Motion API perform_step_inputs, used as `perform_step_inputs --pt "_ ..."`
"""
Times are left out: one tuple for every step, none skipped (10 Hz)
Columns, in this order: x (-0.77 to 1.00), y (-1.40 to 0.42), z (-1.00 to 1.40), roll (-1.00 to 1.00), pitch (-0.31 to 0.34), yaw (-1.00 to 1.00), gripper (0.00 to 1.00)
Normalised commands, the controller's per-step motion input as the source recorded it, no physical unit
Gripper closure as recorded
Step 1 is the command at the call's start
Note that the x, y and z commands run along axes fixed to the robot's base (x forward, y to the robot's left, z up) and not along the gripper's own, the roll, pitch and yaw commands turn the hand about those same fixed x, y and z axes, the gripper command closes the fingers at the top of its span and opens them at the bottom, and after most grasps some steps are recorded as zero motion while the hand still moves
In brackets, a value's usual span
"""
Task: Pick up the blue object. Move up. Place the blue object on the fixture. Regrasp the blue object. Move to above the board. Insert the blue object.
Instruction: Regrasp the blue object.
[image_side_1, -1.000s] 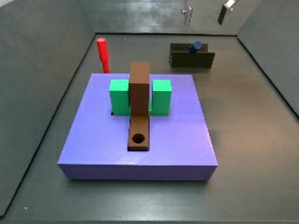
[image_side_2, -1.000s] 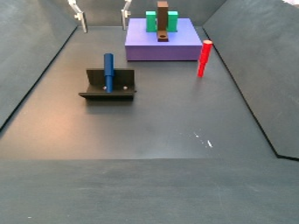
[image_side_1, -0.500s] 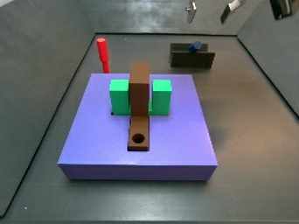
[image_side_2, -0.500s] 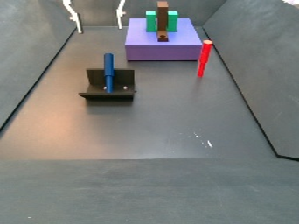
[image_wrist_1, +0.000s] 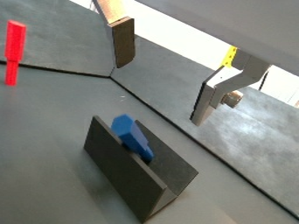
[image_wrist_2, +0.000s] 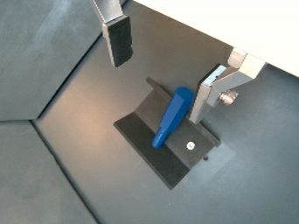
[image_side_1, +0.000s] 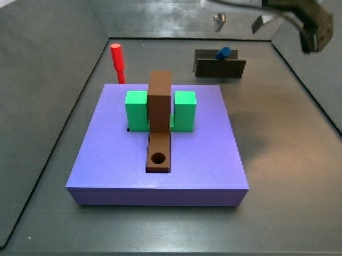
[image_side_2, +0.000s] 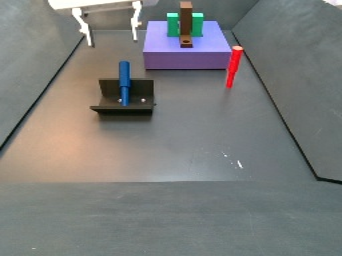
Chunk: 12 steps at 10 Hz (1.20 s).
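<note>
the blue object (image_wrist_2: 174, 118) lies in the fixture (image_wrist_2: 149, 142), so placing looks done. the gripper (image_wrist_2: 170, 54) hangs above it, fingers spread and empty. regrasp, the move to the board (image_side_1: 120, 170) and insertion remain.

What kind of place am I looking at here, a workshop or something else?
Probably a robot test cell, a real one: bare grey walled floor, a purple board with a holed brown bar, and a blue object lying on the fixture. The open tool hangs above, empty.
</note>
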Motion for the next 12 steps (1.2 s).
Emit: perform_step_inputs --pt "0.05 0.00 -0.26 0.31 0.103 0.13 0.00" --pt "0.00 0.00 -0.26 0.33 0.103 0.10 0.00" --pt "0.00 0.00 -0.21 0.21 0.071 0.07 0.00" --pt "0.00 0.00 -0.21 0.12 0.040 0.07 0.00" --pt "0.00 0.00 -0.21 0.07 0.006 0.08 0.00" --pt "0.00 0.00 -0.22 0.12 0.014 0.08 0.00" --pt "0.00 0.00 -0.23 0.18 0.040 0.08 0.00" --pt "0.00 0.00 -0.26 0.21 0.046 0.08 0.00" --pt "0.00 0.00 -0.26 0.23 0.043 0.08 0.00" --pt "0.00 -0.04 -0.20 0.32 0.017 0.07 0.00" --pt "0.00 -0.08 -0.17 0.35 0.000 0.04 0.00" --pt "0.00 -0.11 -0.13 0.38 0.000 0.00 0.00"
